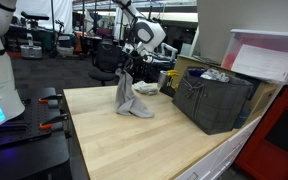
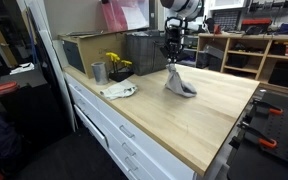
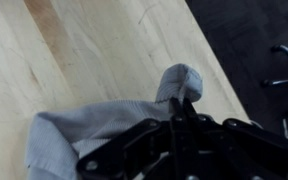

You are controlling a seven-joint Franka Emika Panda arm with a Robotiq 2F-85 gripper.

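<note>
Grey cloth [image 3: 94, 125], soft woven stuff, fills the low left of the wrist view. The gripper [image 3: 174, 112] has its jaws drawn almost fully together on a raised peak of the fabric. A small nub of it pokes out at 12 o'clock past the fingertips. The rest spreads toward 8 o'clock over the pale wood table [image 3: 84, 40].

In both exterior views the cloth [image 1: 134, 100] [image 2: 179, 84] hangs as a slack cone from the gripper [image 1: 129, 72] [image 2: 172, 60]. The top is lifted and the lower hem lies on the table [image 1: 134, 145] [image 2: 184, 125], roughly mid-board.

Handling, by my reckoning:
- Light and limp, with no stiffness to speak of, and not fragile.
- It will drape, swing and drag on the wood.
- A thin pinch may slip, so the best hold is a bunched fold with several layers between the pads, taken near the middle or at a corner.

Farther out:
- A white rag [image 2: 119, 91] lies at 9 o'clock from the cloth, near but apart.
- A metal cup [image 2: 98, 72] and yellow flowers [image 2: 115, 62] stand beyond it, toward 10 o'clock.
- A dark fabric tote [image 1: 214, 100] sits at 3 o'clock in an exterior view, close by and not touching.
</note>
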